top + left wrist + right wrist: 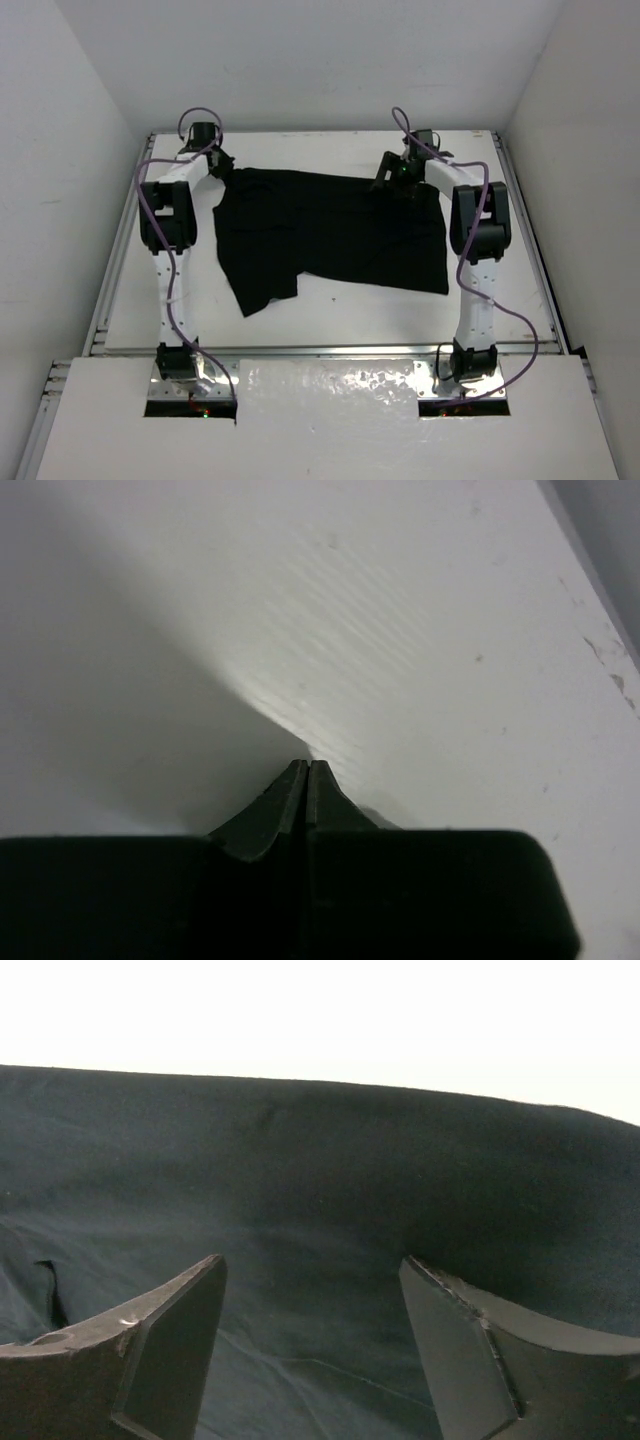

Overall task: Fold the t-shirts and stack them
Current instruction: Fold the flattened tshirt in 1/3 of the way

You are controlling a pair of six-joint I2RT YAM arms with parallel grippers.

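The left gripper (305, 772) has its jaws pressed together, with the tips close over the white table (450, 630). In the top view it sits at the far left corner of the t-shirt (330, 235). Whether any cloth is caught between the jaws cannot be told. The right gripper (312, 1265) stands spread wide and holds nothing. It hangs just above black cloth at the shirt's far right corner.

The t-shirt lies spread out mid-table, a little toward the far side, with one part trailing toward the near left. The table is matte white. The left wrist view shows a few dark specks and scuffs (610, 670) toward its edge. Plain white walls (60, 180) close in on the left, back and right, near the table's sides. A metal rail (330, 350) runs along the near edge, and similar rails run along the left and right edges.

The widest bare strip lies between the shirt's near hem and the near rail. Behind the shirt only a narrow band of table reaches the far edge. The arms stand in the left and right margins, and their purple cables (175, 290) loop alongside them.
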